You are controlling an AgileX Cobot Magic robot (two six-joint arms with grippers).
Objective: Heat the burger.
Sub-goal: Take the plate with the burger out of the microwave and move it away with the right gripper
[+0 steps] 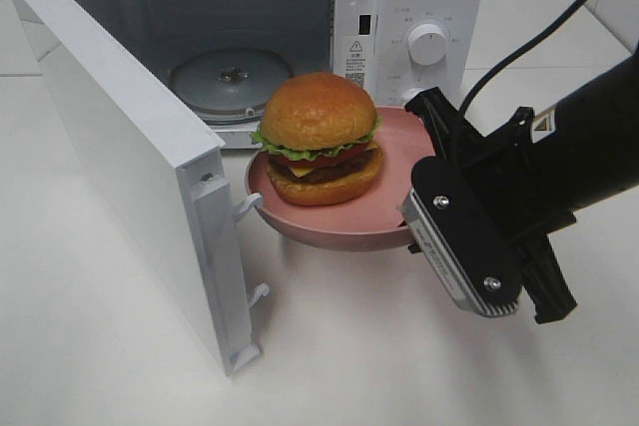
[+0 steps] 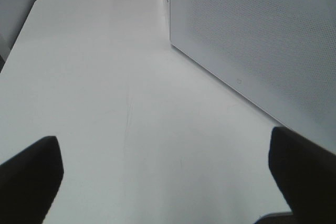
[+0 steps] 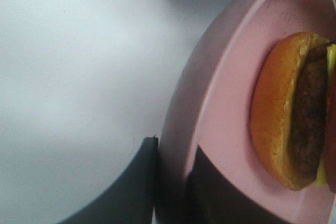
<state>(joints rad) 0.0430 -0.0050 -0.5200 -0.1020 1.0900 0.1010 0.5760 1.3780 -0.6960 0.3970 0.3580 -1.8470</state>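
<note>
The burger [image 1: 319, 137] has a glossy golden bun, green lettuce, a dark patty and yellow cheese. It sits on a pink round plate [image 1: 404, 162] held above the table, just in front of the open microwave [image 1: 419, 7]. My right gripper [image 1: 427, 147] is shut on the plate's right rim. In the right wrist view its dark fingers [image 3: 131, 187] pinch the rim [image 3: 178, 145], one outside and one inside, with the burger [image 3: 278, 124] close by. My left gripper [image 2: 165, 182] is open and empty over bare table beside the microwave door [image 2: 252, 35].
The microwave door [image 1: 120, 147] is swung wide open towards the front left, its edge close to the plate's left rim. The glass turntable [image 1: 230, 77] lies inside the cavity. A black cable [image 1: 519, 47] runs behind my right arm. The white table [image 1: 399, 366] extends in front.
</note>
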